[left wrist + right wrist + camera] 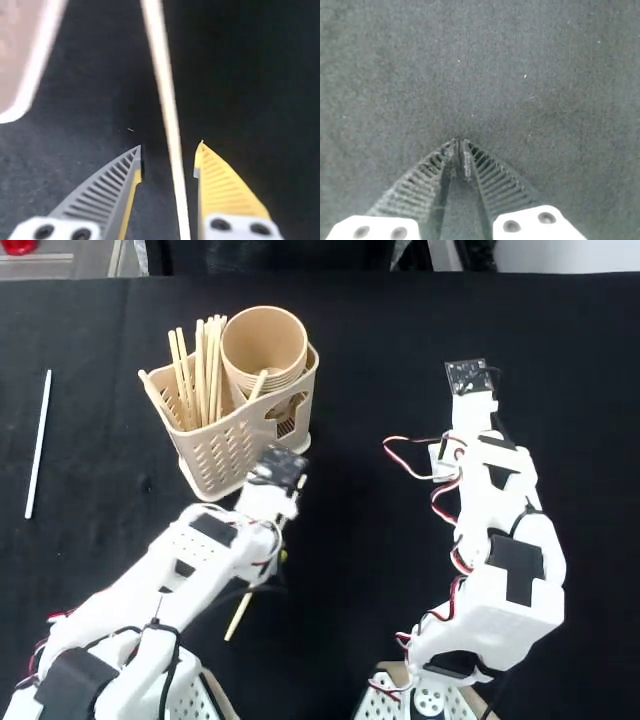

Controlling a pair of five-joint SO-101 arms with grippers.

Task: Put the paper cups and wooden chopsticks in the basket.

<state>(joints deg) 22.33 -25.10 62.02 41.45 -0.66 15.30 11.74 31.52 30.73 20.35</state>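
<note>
Pale wooden chopstick (167, 100) lies flat on black cloth (520, 60) at 6 o'clock from basket (225, 445), between spread fingers of left gripper (170, 145). Basket holds brown cups (265, 345) and a chopstick bundle (195, 365). Right gripper (460, 144) clenched, empty.

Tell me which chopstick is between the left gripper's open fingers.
The chopstick lying flat on the table under the left arm; the others stand in the basket.

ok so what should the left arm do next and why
Probably close the left claw. Its jaws stand open with the pale wooden chopstick lying on the black table between them, not yet gripped. The beige slotted plastic basket stands close by, so a firm grip would let it lift the stick in.
</note>
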